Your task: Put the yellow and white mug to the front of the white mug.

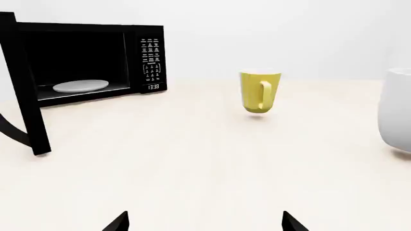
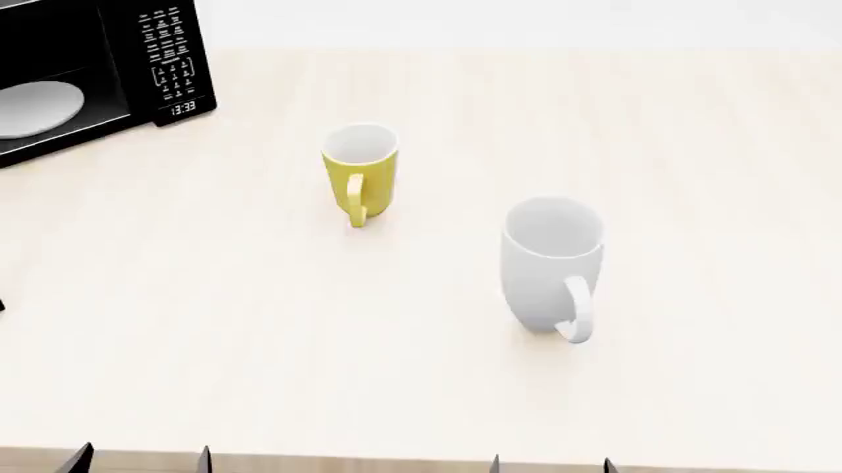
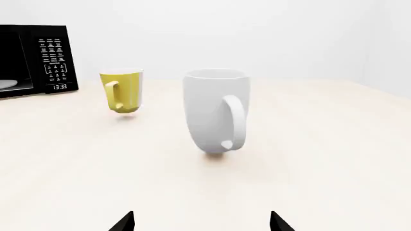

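Nothing grasped yet. Small cylindrical yellow and white mug standing upright on the pale wooden tabletop, at about ten o'clock from the larger plain white mug and well apart from it. Long axis vertical, mouth up, yellow handle turned toward six o'clock, toward the robot; white mug likewise upright, loop handle also toward six o'clock. Handle facing the robot probably suits a grasp from the near side or over the rim.

Black microwave oven at the far left, door open, white plate inside, clear of both mugs.

Left gripper low at the near table edge, fingertips spread wide, nothing between them; yellow mug straight ahead in the left wrist view, so likely the arm meant for the reach. Right gripper also spread and empty, facing the white mug. Target spot at six o'clock of the white mug bare for now.
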`<state>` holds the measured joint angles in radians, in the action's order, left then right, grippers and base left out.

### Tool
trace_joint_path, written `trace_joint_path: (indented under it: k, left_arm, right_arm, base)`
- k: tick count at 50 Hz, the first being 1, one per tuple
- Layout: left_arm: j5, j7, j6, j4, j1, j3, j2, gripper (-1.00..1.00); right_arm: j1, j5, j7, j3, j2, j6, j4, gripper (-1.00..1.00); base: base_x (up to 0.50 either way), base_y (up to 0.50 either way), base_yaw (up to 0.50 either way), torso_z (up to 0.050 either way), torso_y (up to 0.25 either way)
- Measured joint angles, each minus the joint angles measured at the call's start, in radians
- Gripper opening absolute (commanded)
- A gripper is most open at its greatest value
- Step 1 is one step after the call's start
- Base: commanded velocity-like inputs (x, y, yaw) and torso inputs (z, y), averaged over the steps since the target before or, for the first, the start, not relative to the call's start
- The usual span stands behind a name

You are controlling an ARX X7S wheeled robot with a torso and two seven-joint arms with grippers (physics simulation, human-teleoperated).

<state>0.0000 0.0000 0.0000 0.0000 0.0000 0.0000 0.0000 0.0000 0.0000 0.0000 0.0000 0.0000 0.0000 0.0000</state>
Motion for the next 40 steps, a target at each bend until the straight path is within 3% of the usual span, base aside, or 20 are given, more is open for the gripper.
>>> trace_joint_path:
  k: [13,18,29,40]
  left_arm:
    - [-0.006,-0.034,-0.005,0.029,-0.012,0.027,-0.027,1.00]
    - [-0.022,-0.047,-0.007,0.031,-0.022,0.024,-0.044,1.00]
    - [-0.048,-0.066,-0.009,0.032,-0.035,0.031,-0.066,1.00]
    - [-0.066,-0.080,-0.007,0.027,-0.041,0.041,-0.084,1.00]
  right_arm:
    - [0.005,0.032,0.029,-0.039,0.024,0.017,0.010,1.00]
    - [-0.026,0.094,0.063,0.012,0.034,-0.016,-0.053,1.00]
    - [-0.054,0.129,0.123,0.051,0.060,-0.048,-0.113,1.00]
    - [-0.073,0.184,0.126,0.057,0.079,-0.084,-0.139,1.00]
  base:
    - [0.01,-0.04,0.00,0.000,0.000]
    - [0.13,-0.48,0.00,0.000,0.000]
    - [0.00,0.00,0.00,0.000,0.000]
    - [0.14,-0.47,0.00,0.000,0.000]
